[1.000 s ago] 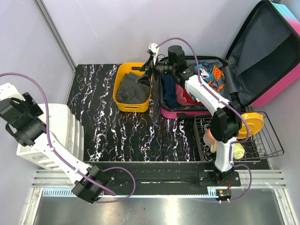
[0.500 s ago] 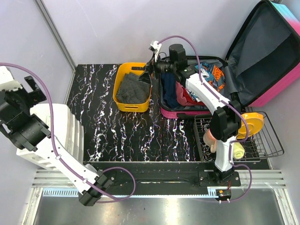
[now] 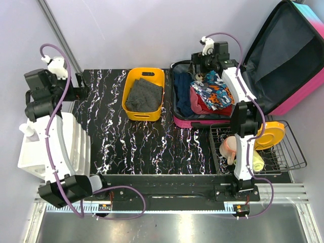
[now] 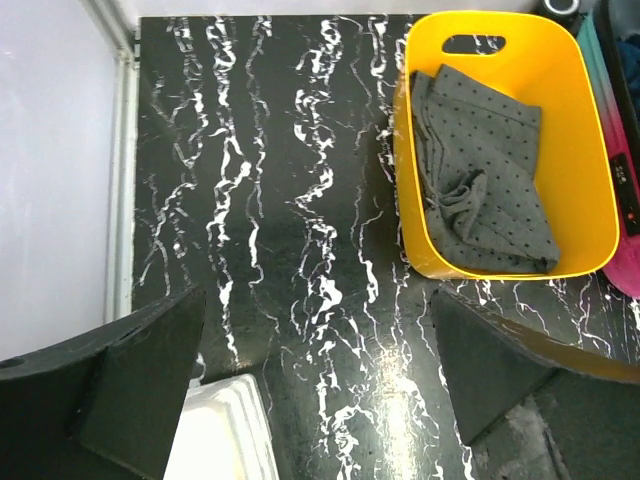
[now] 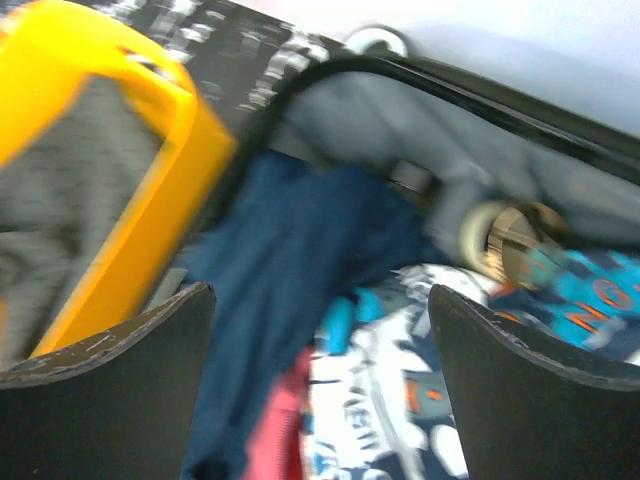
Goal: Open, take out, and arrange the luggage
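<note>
You're looking at the luggage (image 3: 283,55) sitting open at 2 o'clock, with the base running 12-to-6 and the lid leaning toward 2. Orange lettering on the blue shirt (image 5: 590,300) is blurring out, unreadable. Left gripper (image 4: 318,330) and right gripper (image 5: 320,310) are both gaping wide, holding nothing.

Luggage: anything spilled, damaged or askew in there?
Nothing stands out. The luggage is open, lid leaning back, with no visible damage. Inside, a patterned garment lies rumpled over a red garment and navy cloth, all within the shell. A grey cloth sits crumpled in the yellow bin.
</note>
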Motion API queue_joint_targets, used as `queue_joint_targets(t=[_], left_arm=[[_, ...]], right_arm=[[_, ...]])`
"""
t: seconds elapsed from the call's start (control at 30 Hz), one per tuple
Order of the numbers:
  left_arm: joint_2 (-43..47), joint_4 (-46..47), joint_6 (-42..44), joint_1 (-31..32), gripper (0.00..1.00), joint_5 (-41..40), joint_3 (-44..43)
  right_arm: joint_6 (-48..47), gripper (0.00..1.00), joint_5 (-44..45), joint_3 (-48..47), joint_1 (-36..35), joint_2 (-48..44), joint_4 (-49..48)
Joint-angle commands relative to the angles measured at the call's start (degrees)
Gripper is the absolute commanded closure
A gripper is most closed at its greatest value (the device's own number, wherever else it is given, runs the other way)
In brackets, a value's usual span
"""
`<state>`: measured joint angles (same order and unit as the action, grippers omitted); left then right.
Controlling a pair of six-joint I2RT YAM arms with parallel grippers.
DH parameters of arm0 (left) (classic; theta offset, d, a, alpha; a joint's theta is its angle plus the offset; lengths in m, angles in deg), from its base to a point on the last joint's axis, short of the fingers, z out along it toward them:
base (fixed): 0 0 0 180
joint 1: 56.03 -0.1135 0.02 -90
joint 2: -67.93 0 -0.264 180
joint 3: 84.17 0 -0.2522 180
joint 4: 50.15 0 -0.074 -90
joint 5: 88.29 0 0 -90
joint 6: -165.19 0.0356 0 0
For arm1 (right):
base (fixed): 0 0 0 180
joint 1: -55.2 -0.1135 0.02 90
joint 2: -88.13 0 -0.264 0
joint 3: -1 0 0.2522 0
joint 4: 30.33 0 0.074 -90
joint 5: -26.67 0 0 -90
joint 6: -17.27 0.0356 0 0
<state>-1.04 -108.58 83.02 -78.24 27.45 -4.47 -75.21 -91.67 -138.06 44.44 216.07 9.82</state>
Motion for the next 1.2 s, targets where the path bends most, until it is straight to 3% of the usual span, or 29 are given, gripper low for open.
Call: queue_joint_targets(t=[0.0, 0.1, 0.3, 0.67, 1.17], left_arm=[[-1.9, 1.3, 2.1, 3.8, 0.01, 0.4, -3.2], [-4.2, 1.4, 2.5, 6.1, 0.01, -0.9, -4.7], [-7.1, 1.2, 4.3, 8.5, 0.01, -3.1, -6.0], [-10.3, -1.0, 6.3, 10.3, 0.01, -5.1, -9.4], [-11.0, -0.9, 6.3, 11.1, 0.01, -6.3, -10.0]], right_arm=[[-7.7, 0.03, 12.8, -4.9, 1.9, 3.9, 4.8], [-6.5, 0.03, 17.5, -10.1, 3.5, 8.5, 4.7], [-1.9, 0.06, 14.0, -18.4, 4.1, 16.5, 4.8], [5.6, 0.09, 16.6, -17.7, 4.1, 21.1, -0.9], [11.7, 0.09, 21.2, -17.8, 4.1, 24.8, -1.7]])
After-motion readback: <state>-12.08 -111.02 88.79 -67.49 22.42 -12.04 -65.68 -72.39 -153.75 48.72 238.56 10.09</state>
